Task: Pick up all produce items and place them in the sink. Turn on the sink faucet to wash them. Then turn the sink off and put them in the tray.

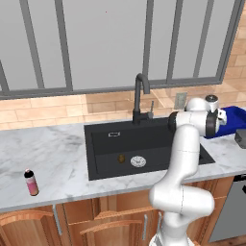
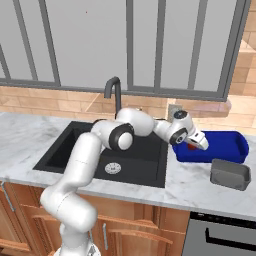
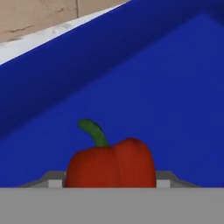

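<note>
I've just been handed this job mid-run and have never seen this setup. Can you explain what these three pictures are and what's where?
It is a white robot arm on a base, working at a kitchen counter. Two pictures come from cameras behind the arm, one on its left and one on its right; the third looks out along the end effector.

The counter holds a black sink with a black faucet behind it. A brownish-olive ball lies in the sink beside the drain. A small pink bottle stands to the left, and a grey box sits at the right.

The end effector is over the blue tray, closed on a red pepper with a green stem.
</note>
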Robot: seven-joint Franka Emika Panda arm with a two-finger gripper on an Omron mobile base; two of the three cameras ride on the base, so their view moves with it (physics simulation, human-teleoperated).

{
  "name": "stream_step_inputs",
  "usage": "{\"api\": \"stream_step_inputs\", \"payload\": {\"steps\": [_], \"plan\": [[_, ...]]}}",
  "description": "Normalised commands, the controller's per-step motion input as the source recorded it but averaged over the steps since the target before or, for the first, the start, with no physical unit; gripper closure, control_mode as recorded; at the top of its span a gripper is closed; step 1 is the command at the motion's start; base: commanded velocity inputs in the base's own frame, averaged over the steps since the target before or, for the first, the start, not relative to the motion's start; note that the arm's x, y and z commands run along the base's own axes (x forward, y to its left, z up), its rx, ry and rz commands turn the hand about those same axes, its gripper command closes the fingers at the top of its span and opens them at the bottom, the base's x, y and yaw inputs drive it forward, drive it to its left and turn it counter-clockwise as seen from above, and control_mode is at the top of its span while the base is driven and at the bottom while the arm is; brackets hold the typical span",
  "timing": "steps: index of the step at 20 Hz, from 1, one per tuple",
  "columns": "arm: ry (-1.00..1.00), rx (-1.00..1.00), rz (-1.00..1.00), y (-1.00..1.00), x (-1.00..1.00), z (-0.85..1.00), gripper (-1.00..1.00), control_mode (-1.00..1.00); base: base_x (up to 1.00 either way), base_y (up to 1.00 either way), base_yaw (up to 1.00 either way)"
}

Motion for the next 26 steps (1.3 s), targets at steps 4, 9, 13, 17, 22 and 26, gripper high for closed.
{"api": "stream_step_inputs", "payload": {"steps": [4,9,13,17,22,26], "plan": [[0.03,0.0,0.0,0.07,0.08,-0.17,-1.0,-1.0,0.0,0.0,0.0],[0.0,0.0,0.0,0.0,0.0,0.02,-1.0,-1.0,0.0,0.0,0.0],[0.0,0.0,0.0,0.0,0.0,0.17,-1.0,-1.0,0.0,0.0,0.0],[0.0,0.0,0.0,0.0,0.0,0.32,-1.0,-1.0,0.0,0.0,0.0],[-0.05,0.0,0.0,0.03,-0.28,0.95,-1.0,-1.0,0.0,0.0,0.0],[-0.04,0.0,0.0,0.1,-0.43,1.0,-1.0,-1.0,0.0,0.0,0.0]]}}
